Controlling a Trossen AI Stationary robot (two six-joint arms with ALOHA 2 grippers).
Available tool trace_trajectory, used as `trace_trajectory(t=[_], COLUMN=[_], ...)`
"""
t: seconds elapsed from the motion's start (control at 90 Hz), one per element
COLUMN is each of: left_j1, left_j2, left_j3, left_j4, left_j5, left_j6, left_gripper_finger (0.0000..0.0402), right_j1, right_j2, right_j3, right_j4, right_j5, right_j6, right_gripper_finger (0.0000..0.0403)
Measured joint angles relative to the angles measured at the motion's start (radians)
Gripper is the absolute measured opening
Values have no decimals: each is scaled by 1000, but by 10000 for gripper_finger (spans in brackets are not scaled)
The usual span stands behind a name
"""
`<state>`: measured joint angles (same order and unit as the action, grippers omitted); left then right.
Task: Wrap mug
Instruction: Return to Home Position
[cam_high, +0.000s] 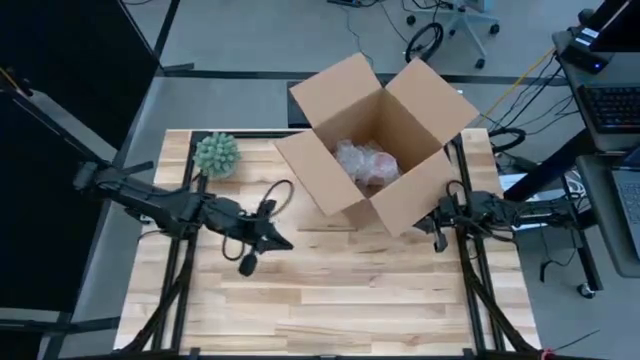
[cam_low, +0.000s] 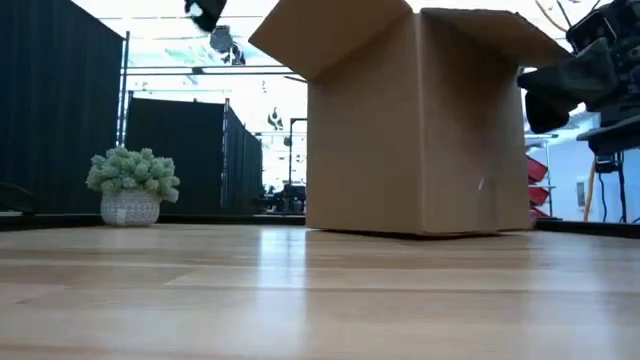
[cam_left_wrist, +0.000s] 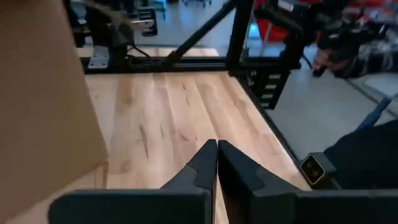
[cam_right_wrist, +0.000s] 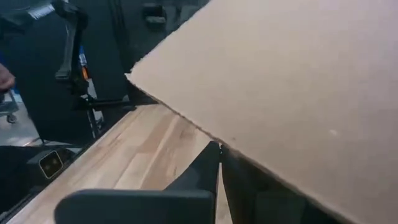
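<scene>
An open cardboard box (cam_high: 385, 140) stands on the wooden table (cam_high: 330, 300), far of its middle. A bundle of clear bubble wrap (cam_high: 365, 165) with something reddish showing through lies on the box floor; the mug itself does not show plainly. My left gripper (cam_high: 283, 241) hovers shut over the table, near and left of the box. Its wrist view shows its fingers (cam_left_wrist: 205, 165) together, with the box wall (cam_left_wrist: 43, 99) beside them. My right gripper (cam_high: 440, 228) is shut at the box's near right corner, below a box flap (cam_right_wrist: 280, 81). My right gripper's shut fingers (cam_right_wrist: 205, 168) lie close under the edge of the box flap (cam_right_wrist: 249, 158), which covers part of one finger in the wrist view. I cannot tell whether they touch the cardboard. My left gripper touches nothing.
A small green plant in a white pot (cam_high: 216, 154) stands at the table's far left, also seen in the low view (cam_low: 132, 185). Black frame rails (cam_high: 480, 290) run along both table sides. The near half of the table is bare wood.
</scene>
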<state>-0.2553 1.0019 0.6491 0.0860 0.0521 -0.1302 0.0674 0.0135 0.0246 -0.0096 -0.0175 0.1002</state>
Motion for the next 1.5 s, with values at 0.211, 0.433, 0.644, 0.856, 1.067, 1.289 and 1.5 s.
trace_trajectory(t=[0.211, 0.433, 0.644, 0.856, 1.067, 1.289, 1.5], left_j1=[-3, -2, 3, 3, 3, 3, 3], left_j2=[-276, -557, -795, -931, -978, -956, -956], left_j3=[-228, -380, -483, -598, -641, -641, -641], left_j4=[45, 37, 28, 46, -32, -63, -63], left_j5=[-26, -101, -37, -159, -158, -152, -150], left_j6=[-67, -66, -63, -74, -100, -98, -98], left_gripper_finger=[0, 0, 0, 0, 0, 0, 0], right_j1=[0, 0, 0, 0, 0, 0, 0], right_j2=[0, 0, 0, 0, 1, 0, 0], right_j3=[0, 0, 0, -1, -2, -2, -2], right_j4=[-2, -2, -2, -2, -2, -2, -2], right_j5=[0, -1, -3, -3, -2, -5, -5], right_j6=[-8, 39, 61, 63, 64, 64, 64], right_gripper_finger=[0, 0, 0, 0, 0, 0, 0])
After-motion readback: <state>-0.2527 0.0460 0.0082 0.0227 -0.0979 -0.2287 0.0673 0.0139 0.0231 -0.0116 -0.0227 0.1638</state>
